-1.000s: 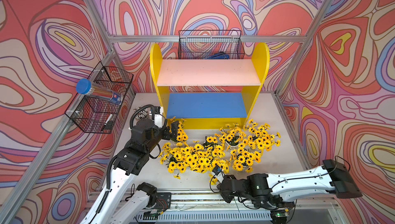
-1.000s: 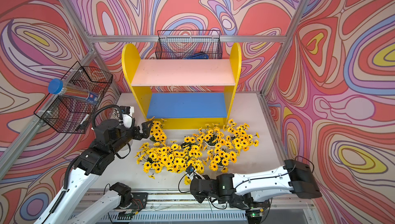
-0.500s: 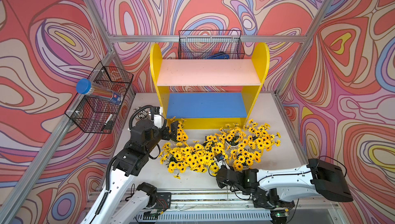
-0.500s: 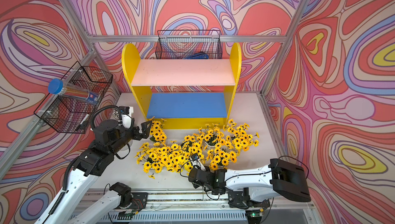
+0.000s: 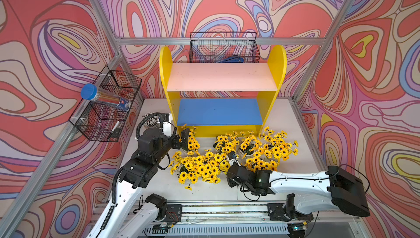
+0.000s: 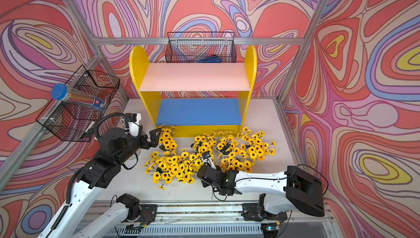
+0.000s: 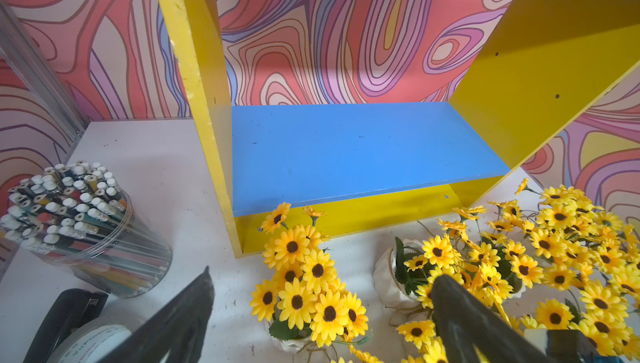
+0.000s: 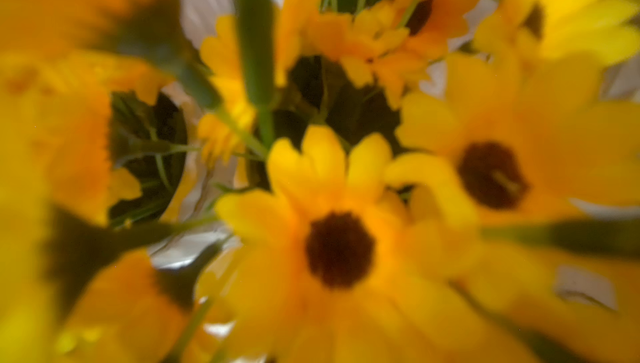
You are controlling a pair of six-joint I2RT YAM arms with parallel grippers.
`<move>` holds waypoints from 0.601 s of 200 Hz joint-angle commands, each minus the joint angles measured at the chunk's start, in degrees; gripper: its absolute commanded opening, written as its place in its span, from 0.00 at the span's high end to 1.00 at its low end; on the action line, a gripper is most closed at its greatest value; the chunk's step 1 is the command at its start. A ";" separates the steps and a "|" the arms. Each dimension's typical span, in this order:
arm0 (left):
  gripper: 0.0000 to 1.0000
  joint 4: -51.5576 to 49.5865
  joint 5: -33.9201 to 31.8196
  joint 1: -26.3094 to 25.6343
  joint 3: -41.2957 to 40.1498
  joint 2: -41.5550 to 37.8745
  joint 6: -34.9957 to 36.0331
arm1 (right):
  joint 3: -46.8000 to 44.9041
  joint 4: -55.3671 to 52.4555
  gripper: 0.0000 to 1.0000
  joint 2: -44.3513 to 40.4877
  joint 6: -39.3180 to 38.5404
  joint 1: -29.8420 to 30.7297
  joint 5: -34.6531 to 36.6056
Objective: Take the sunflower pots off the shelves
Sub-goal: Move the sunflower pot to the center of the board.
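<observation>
The shelves (image 5: 221,76) stand at the back of the table; the pink upper board and the blue lower board (image 7: 349,150) are both bare. Several sunflower pots (image 5: 200,166) crowd the table in front of them, seen in both top views (image 6: 245,148). My left gripper (image 7: 325,309) is open, its dark fingers (image 7: 194,309) either side of the leftmost pot (image 5: 192,140) without touching it. My right gripper (image 5: 234,174) is pushed into the front of the cluster, shut. Its fingertips are hidden, and the right wrist view shows only blurred flowers (image 8: 339,247).
A clear cup of pencils (image 7: 79,226) stands left of the shelves, with a black object (image 7: 69,312) and a white roll (image 7: 97,342) beside it. Wire baskets hang on the left wall (image 5: 106,105) and the back rail (image 5: 223,48).
My right arm has swung in from the table's front edge, and its gripper has gone into the sunflowers. The left arm has hardly moved.
</observation>
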 commanded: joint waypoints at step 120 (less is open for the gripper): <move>0.01 1.35 3.24 0.31 -0.19 -0.51 -1.22 | 7.02 -63.23 1.00 -15.42 52.55 12.45 8.32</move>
